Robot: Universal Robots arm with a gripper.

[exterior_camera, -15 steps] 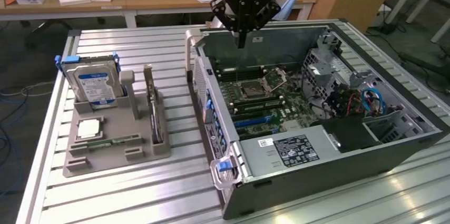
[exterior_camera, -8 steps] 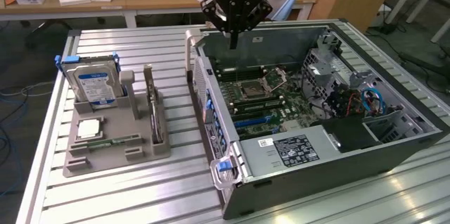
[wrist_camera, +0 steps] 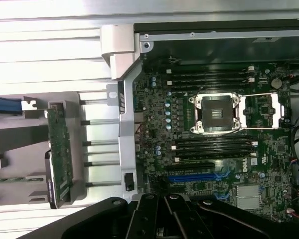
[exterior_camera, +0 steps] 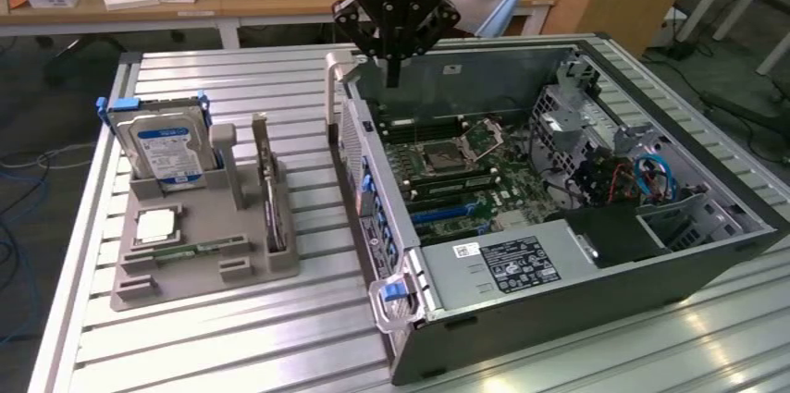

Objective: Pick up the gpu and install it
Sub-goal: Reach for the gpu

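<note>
Room light diffuse and from overhead, moderately bright, shadows soft. Glare streaks on the aluminium table (exterior_camera: 247,337) slats, strongest toward the exterior view's lower right. Computer case (exterior_camera: 519,60) interior shaded and dim. In the wrist view, slats wash out near white and the motherboard (wrist_camera: 154,124) stays dark

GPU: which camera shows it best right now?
Wrist view: the gpu shows its full length and green board face, standing in the grey holder. The exterior view catches it nearly edge-on, a thin upright strip near the hard drive.
</note>
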